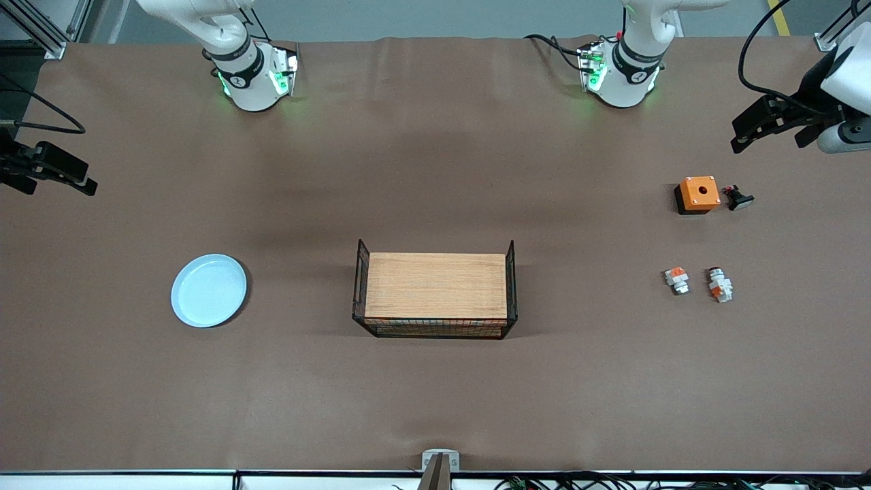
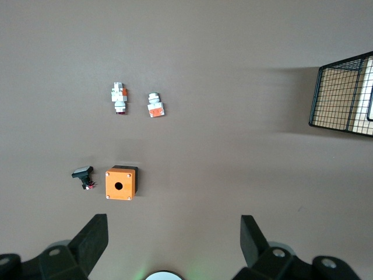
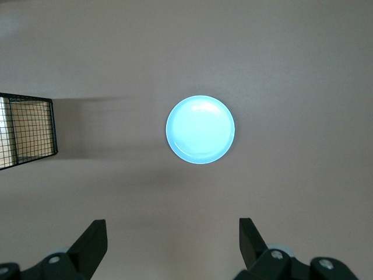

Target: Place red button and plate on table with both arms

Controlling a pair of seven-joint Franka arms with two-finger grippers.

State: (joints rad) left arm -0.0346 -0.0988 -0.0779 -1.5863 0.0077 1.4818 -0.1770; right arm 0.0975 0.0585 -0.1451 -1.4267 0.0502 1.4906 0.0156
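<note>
We see the table point(image 1: 435, 395) bearing the wire tray point(image 1: 435, 291) at its middle. The plate point(image 1: 208, 290) lies toward the right arm's end, the red button point(image 1: 719, 284) toward the left arm's, beside a squarer orange piece point(image 1: 677, 280). The left gripper point(image 1: 765, 126) and right gripper point(image 1: 51, 173) hang with jaws apart, holding nothing.

Both arms are glossy white with black bands at the joints, and each base glows green from little lights on the side. The left arm point(image 1: 629, 64) has black cables running off its base plus a small red bit near the connector; the right arm point(image 1: 241, 68) has a round black logo badge on its band. The left gripper point(image 1: 765, 129) and right gripper point(image 1: 51, 170) are matte black, with chunky angular fingers point(image 2: 93, 239) and silver screws near the knuckles.
</note>
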